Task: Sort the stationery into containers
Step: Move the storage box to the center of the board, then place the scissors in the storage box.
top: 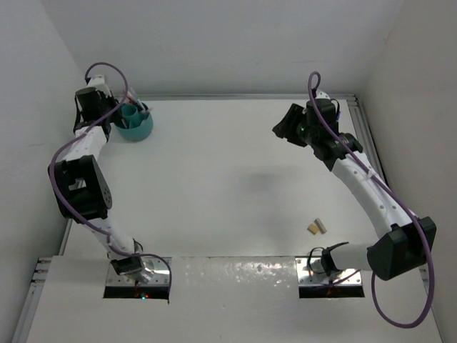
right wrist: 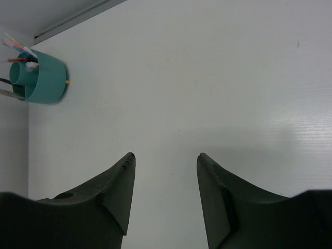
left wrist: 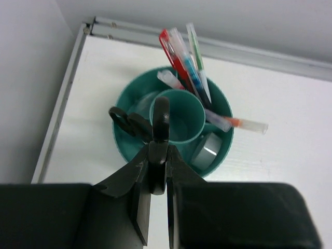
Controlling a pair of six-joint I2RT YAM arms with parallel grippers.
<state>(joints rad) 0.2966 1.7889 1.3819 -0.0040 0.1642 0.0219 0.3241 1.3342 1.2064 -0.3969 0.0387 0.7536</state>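
Pens (left wrist: 181,62), scissors (left wrist: 127,120) and tape (left wrist: 207,150) are stowed in the pot (left wrist: 129,91), 2 blocks (top: 316,227) are left out; the left gripper (left wrist: 158,155) is closed, the right gripper (right wrist: 165,161) parted.

Quick headcount: one teal pot (left wrist: 122,148), one pair of scissors (left wrist: 127,122), one tape ring (left wrist: 206,150), two tan blocks (top: 317,226). The pens (left wrist: 181,62) are bunched together. I get roughly five, can't split them cleanly.
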